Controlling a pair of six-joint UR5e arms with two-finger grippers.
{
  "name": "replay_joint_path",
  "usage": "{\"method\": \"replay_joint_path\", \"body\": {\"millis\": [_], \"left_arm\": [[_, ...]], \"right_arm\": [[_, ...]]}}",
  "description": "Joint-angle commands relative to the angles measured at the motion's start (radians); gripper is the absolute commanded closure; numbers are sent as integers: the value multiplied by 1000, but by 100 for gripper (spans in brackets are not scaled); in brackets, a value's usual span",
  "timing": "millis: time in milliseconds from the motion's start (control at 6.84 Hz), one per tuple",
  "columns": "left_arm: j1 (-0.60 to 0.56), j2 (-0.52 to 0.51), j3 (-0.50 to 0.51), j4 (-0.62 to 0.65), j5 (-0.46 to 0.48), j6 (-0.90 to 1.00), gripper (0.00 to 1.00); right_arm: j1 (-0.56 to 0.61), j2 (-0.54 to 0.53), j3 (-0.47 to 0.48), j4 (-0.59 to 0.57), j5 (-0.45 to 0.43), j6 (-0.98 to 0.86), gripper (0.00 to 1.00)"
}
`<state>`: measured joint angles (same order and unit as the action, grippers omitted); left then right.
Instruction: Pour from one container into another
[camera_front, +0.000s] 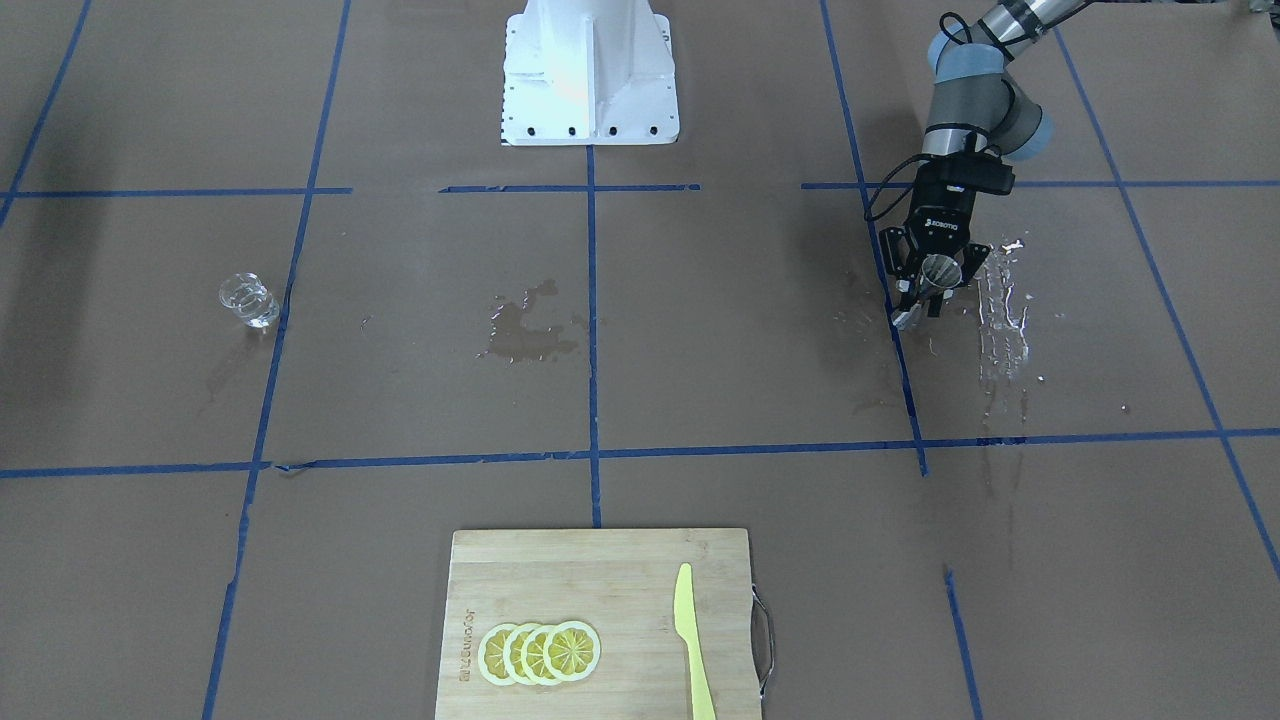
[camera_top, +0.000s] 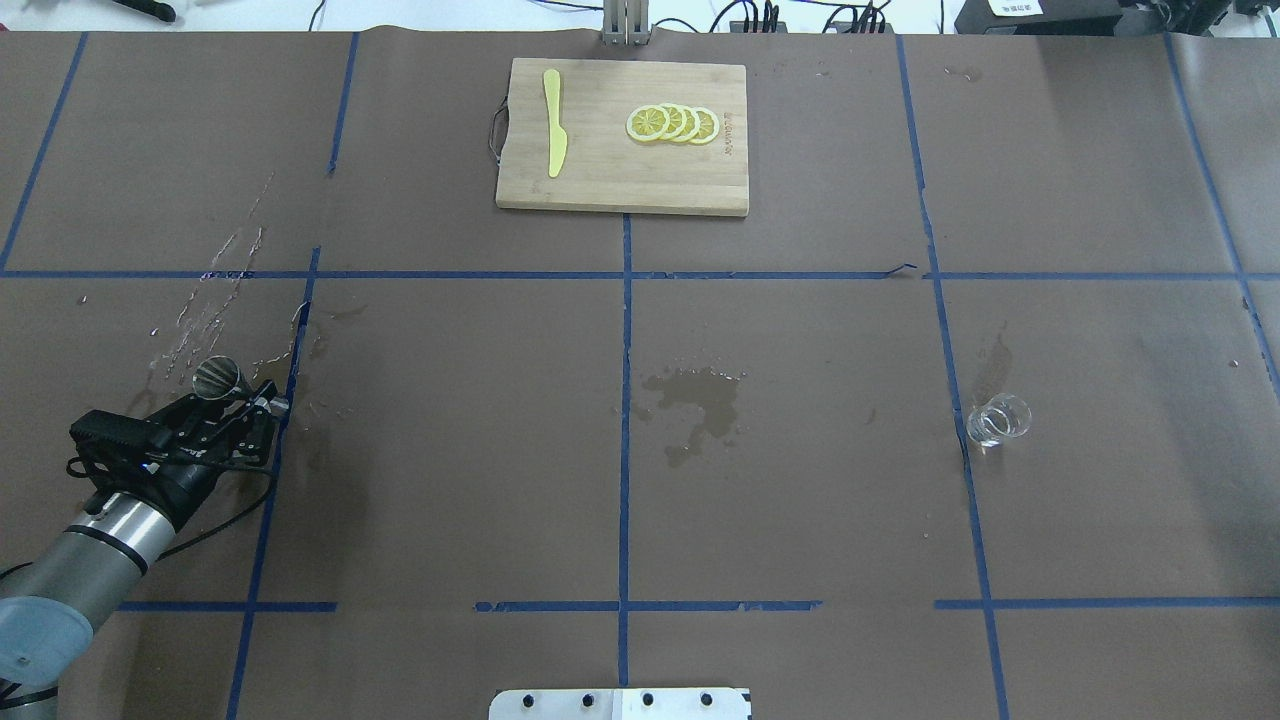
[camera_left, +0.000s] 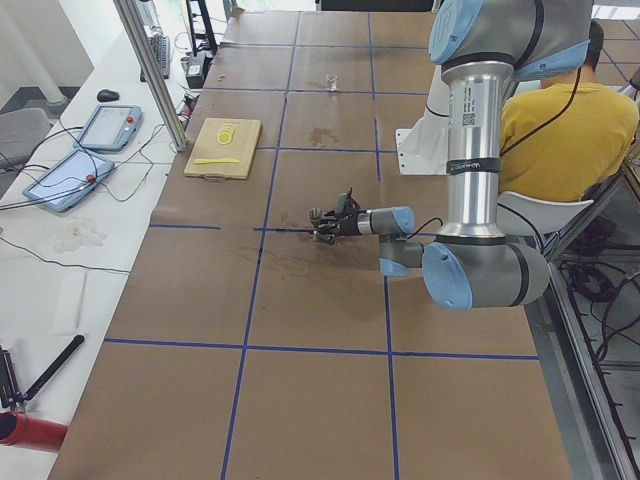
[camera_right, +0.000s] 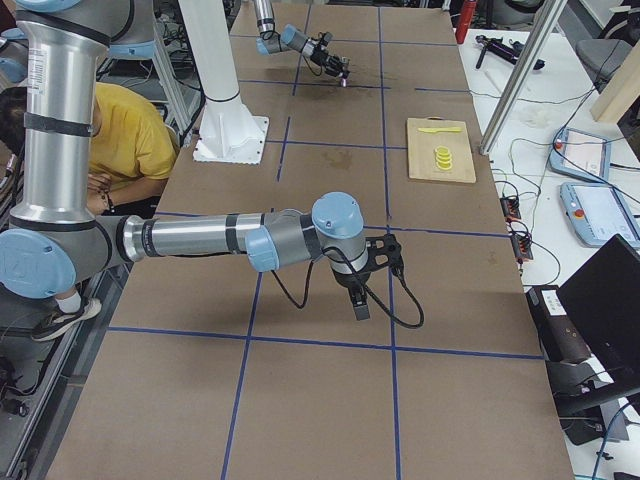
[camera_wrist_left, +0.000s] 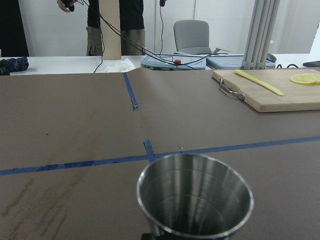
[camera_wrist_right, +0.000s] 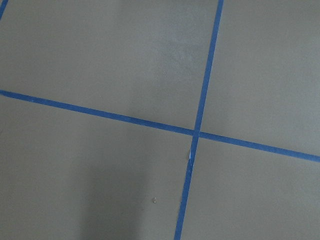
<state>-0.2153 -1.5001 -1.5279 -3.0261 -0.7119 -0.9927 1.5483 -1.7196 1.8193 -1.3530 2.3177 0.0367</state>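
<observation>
The steel jigger (camera_front: 938, 268) (camera_top: 220, 377) is tilted, its open mouth facing up toward the wrist camera, with my left gripper (camera_front: 935, 287) (camera_top: 240, 393) shut on its waist, low over the table's left side. The left wrist view shows its shiny cup (camera_wrist_left: 195, 200) close up, and nothing shows inside it. The clear glass (camera_front: 248, 300) (camera_top: 998, 419) stands alone on the table's right side, far from both grippers. My right gripper (camera_right: 358, 300) shows only in the exterior right view, pointing down over bare paper. It is open.
Water streaks (camera_front: 1002, 320) (camera_top: 215, 300) glisten beside the jigger, and a damp stain (camera_top: 700, 395) marks the table's middle. A wooden cutting board (camera_top: 620, 180) with lemon slices (camera_top: 673, 123) and a yellow knife (camera_top: 553, 135) lies at the far edge. The robot base (camera_front: 590, 70) sits centrally.
</observation>
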Motion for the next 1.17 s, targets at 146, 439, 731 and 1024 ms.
{"method": "replay_joint_path", "body": {"millis": [146,439,731,1024], "left_arm": [[2,4,-1,-5,2,-3,57],[4,4,-3,-7,2,-3,59],[5,6,-5,-28,2,-3,98],[4,9,-23,-61,3,0,100]], "right_arm": [[1,0,0,0,0,0,0],[6,0,0,0,0,0,0],[10,0,2,0,0,0,0],[10,0,2,0,0,0,0]]}}
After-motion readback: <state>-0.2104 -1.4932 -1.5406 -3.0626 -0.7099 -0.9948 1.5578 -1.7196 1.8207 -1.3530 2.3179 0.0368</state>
